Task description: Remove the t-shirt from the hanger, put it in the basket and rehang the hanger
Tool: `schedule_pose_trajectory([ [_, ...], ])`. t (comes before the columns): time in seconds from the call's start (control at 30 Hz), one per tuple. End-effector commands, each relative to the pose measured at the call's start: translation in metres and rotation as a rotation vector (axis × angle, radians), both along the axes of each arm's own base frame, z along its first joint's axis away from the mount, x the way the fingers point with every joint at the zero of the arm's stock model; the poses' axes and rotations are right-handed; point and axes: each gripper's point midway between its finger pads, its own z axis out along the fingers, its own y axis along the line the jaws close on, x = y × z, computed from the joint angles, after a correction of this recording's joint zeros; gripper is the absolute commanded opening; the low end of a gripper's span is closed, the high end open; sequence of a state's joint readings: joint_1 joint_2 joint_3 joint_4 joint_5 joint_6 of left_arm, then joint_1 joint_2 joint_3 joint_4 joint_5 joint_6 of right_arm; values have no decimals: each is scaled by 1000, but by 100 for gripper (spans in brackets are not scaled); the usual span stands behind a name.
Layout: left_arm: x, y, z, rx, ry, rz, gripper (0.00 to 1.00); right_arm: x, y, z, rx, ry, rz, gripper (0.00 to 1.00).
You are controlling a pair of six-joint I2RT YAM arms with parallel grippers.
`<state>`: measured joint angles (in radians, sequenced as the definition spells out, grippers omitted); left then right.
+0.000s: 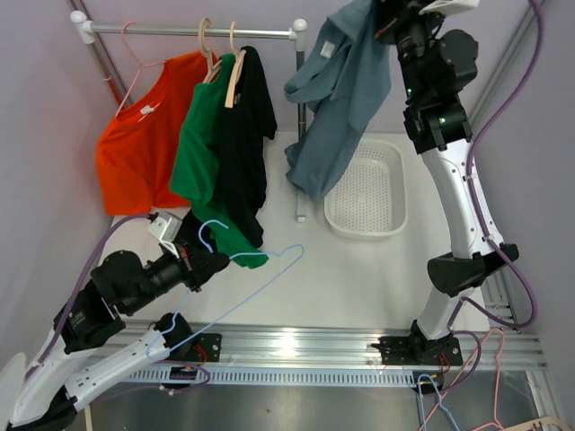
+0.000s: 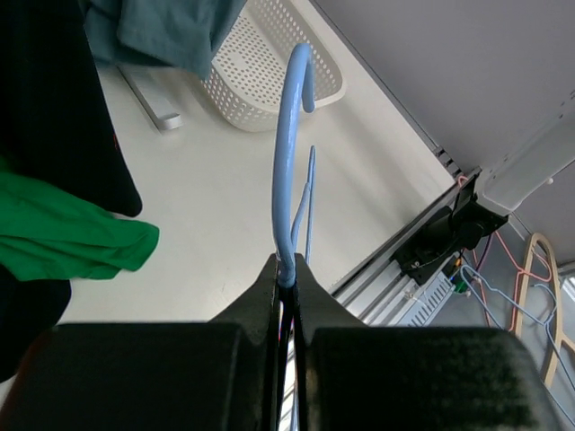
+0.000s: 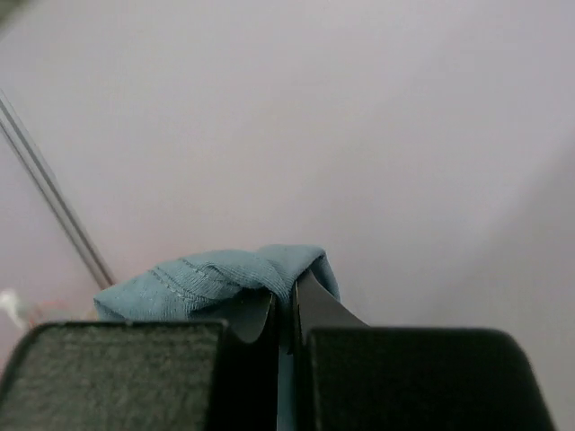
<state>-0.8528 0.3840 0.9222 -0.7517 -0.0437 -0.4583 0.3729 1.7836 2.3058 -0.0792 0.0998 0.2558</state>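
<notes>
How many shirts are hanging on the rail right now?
3: the orange shirt at the left, the green shirt in the middle, the black shirt at the right, overlapping the green. Another could hide behind them. The blue-grey shirt is off the rail.

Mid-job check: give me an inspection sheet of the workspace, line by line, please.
Surface: white table carries a white perforated plastic basket with nothing in it.
Job's things: blue-grey t-shirt held high, off its hanger; light blue wire hanger bare.
Clutter: orange t-shirt, green t-shirt and black t-shirt hang on the white rail.
Grippers: left gripper shut on the wire hanger; right gripper shut on the blue-grey t-shirt.
Cables: purple cable loops beside the right arm.
Surroundings: lilac wall; spare hangers past the near edge.
</notes>
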Motion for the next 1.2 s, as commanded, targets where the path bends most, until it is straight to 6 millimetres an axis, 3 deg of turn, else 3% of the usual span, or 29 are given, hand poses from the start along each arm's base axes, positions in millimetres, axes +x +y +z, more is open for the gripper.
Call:
schedule_pose_trajectory([
  [0.0, 7, -7, 20, -32, -58, -6, 1, -81, -57, 131, 311, -434, -77, 0],
  [0.07, 7, -8, 22, -34, -61, -8, 0, -94, -74, 150, 360, -502, -129, 0],
  [0.13, 9, -7, 24, -34, -67, 2, 1, -89, -76, 149, 353, -491, -158, 0],
  [0.23, 11, -6, 26, -27, -76, 9, 1, -74, -76, 130, 309, -433, -207, 0],
  [0.27, 11, -7, 26, -23, -78, 7, 1, -88, -85, 133, 317, -437, -219, 0],
  [0.3, 12, -7, 27, -23, -80, 10, 1, -63, -75, 99, 270, -355, -228, 0],
  [0.33, 12, -7, 27, -21, -78, 8, 1, -59, -74, 85, 252, -316, -230, 0],
  [0.37, 14, -7, 27, -21, -82, 18, 1, -78, -81, 83, 252, -305, -230, 0],
  [0.4, 15, -7, 27, -23, -87, 21, 0, -47, -74, 25, 197, -171, -255, 0],
  [0.47, 21, -7, 29, -19, -93, 43, 0, -37, -75, -32, 169, -28, -281, 0],
  [0.5, 23, -7, 30, -12, -93, 53, 1, -31, -75, -86, 121, 80, -297, 0],
  [0.57, 36, -12, 32, 55, -64, 77, 1, -24, -77, -157, 73, 263, -314, 0],
  [0.6, 43, -8, 46, 72, -69, 120, 1, -26, -78, -184, 52, 330, -318, 0],
  [0.63, 50, -10, 44, 117, -48, 137, 1, -24, -79, -237, 9, 451, -327, 0],
  [0.67, 59, -14, 61, 151, -34, 155, 1, -32, -81, -282, -9, 594, -337, 0],
  [0.73, 73, -13, 66, 207, -22, 206, 1, -39, -81, -353, -57, 803, -306, 0],
  [0.77, 80, -18, 89, 189, -44, 220, 0, -50, -79, -390, -110, 946, -270, 0],
  [0.8, 86, -19, 93, 195, -45, 234, 0, -53, -73, -414, -158, 1034, -220, 0],
  [0.83, 94, -18, 98, 203, -44, 252, 1, -46, -53, -445, -213, 1152, -111, 0],
  [0.87, 102, -22, 119, 193, -49, 260, 1, -65, -59, -475, -326, 1320, -95, 0],
  [0.9, 111, -20, 121, 217, -36, 281, 0, -67, -61, -507, -391, 1430, -121, 3],
  [0.93, 116, -19, 143, 197, -58, 299, 1, -68, -63, -505, -442, 1438, -148, 14],
  [0.97, 121, -18, 161, 184, -79, 315, 0, -67, -71, -494, -492, 1389, -279, 65],
  [1.0, 137, -28, 147, 251, -40, 322, 1, -67, -75, -478, -475, 1328, -335, 95],
  [1.03, 143, -24, 164, 245, -74, 351, 1, -71, -75, -432, -402, 1194, -328, 99],
  [1.07, 151, -25, 165, 260, -75, 366, 0, -67, -64, -407, -326, 1094, -271, 99],
  [1.1, 161, -28, 178, 258, -89, 384, 1, -75, -68, -398, -275, 1063, -256, 99],
  [1.13, 171, -28, 176, 275, -86, 402, 1, -78, -68, -379, -238, 1007, -239, 100],
  [1.17, 179, -30, 174, 289, -79, 408, 1, -87, -71, -347, -198, 928, -228, 99],
])
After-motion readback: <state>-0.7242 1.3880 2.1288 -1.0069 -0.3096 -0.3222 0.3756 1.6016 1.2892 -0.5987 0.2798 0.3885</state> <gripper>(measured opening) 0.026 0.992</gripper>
